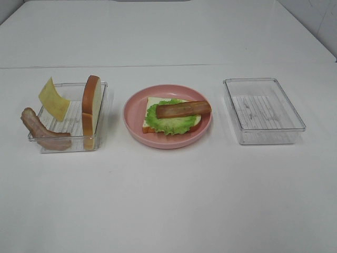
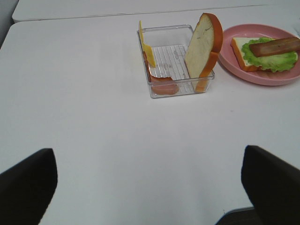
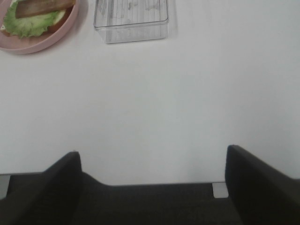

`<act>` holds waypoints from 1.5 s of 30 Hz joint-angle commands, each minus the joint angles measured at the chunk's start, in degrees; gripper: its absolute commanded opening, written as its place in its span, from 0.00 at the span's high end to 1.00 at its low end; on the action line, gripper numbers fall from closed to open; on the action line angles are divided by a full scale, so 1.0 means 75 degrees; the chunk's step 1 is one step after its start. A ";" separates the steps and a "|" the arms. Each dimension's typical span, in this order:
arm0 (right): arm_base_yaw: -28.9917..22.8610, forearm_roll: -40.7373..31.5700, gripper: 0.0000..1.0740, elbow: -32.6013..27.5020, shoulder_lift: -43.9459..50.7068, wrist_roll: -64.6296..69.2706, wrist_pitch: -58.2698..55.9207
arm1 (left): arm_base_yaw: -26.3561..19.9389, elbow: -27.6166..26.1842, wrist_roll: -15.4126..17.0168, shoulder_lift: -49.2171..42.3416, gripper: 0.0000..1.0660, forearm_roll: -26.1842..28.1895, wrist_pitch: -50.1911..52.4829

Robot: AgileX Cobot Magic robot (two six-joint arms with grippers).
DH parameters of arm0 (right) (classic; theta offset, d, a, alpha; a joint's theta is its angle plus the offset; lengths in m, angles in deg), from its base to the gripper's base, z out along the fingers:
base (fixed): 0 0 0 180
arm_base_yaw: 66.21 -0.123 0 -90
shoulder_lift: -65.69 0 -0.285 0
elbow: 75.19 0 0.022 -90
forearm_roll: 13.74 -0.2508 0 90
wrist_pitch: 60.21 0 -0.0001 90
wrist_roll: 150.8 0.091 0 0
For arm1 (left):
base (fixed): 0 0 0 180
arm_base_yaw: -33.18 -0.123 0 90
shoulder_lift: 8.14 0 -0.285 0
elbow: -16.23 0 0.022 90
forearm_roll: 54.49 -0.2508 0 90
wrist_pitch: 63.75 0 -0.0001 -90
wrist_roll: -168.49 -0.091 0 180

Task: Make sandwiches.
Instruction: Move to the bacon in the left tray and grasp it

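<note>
On the pink plate [image 1: 131,113] lies a bread slice [image 1: 151,103] topped with green lettuce [image 1: 168,124] and one brown bacon strip [image 1: 183,109]. The clear left tray [image 1: 63,145] holds a second bread slice [image 1: 91,103] standing on edge, a yellow cheese square [image 1: 53,98] and a brown sausage [image 1: 39,129]. My left gripper [image 2: 147,164] is open over bare table, well short of that tray [image 2: 176,91]. Also open, my right gripper [image 3: 152,152] hangs at the table's near edge, far from the plate [image 3: 42,44]. Neither arm shows in the exterior view.
An empty clear tray [image 1: 268,137] stands to the right of the plate, and the right wrist view shows this tray [image 3: 131,33] too. White table surface stretches in front of all three containers. The table's near edge shows beneath the right gripper.
</note>
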 commanded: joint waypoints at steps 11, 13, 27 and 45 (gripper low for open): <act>0.0031 0.0863 0.26 -0.0993 0.2047 0.0420 0.0076 | 0.0023 0.0023 0.0046 -0.0099 0.04 -0.0031 0.0023; 0.0031 0.0863 0.26 -0.1016 0.2055 0.0405 0.0168 | 0.0023 0.0023 0.0046 -0.0107 0.04 -0.0023 0.0023; 0.0031 0.0894 0.26 -0.1291 0.2055 0.0581 0.0848 | 0.0023 0.0031 0.0267 -0.0076 0.04 -0.0038 0.0031; -0.0413 0.0741 0.26 -0.1291 0.2055 0.0596 0.0848 | 0.0023 0.0031 0.0275 -0.0076 0.04 -0.0038 0.0031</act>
